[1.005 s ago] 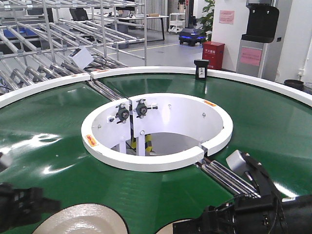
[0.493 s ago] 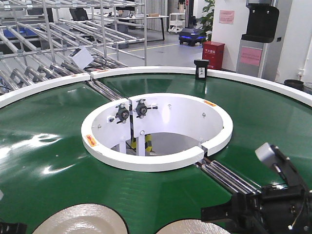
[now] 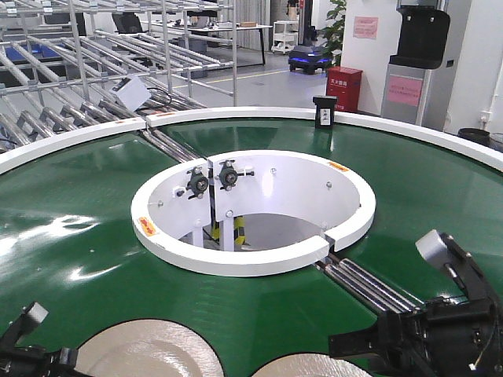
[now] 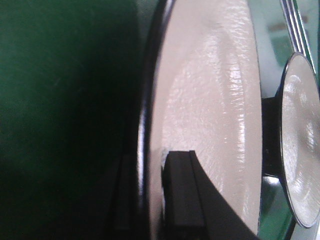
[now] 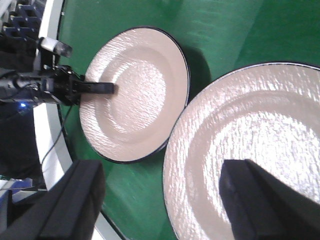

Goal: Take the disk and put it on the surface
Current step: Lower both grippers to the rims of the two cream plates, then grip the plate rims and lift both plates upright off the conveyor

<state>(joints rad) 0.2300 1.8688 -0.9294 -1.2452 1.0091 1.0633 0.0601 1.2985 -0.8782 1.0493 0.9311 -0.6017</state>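
Observation:
Two cream disks with dark rims lie on the green belt at the near edge: a left disk [image 3: 149,352] and a right disk [image 3: 310,367]. My left gripper [image 3: 59,360] holds the left disk [image 4: 210,100] by its rim. One finger [image 4: 182,195] lies on the disk's face and the other sits in shadow under the edge, also seen in the right wrist view on the far disk [image 5: 135,90]. My right gripper [image 5: 165,200] is open, its fingers raised clear of both disks. The surface is in view.
The green conveyor belt [image 3: 78,204] curves round a white inner ring [image 3: 251,263] with an open well. A white outer rim [image 5: 50,150] borders the belt beside the disks. Metal rollers [image 3: 369,287] cross the belt near the right arm.
The left arm dropped out of the front view, then came back at the bottom left with its finger on the left disk, which shifted right. The right arm swung right, then stayed.

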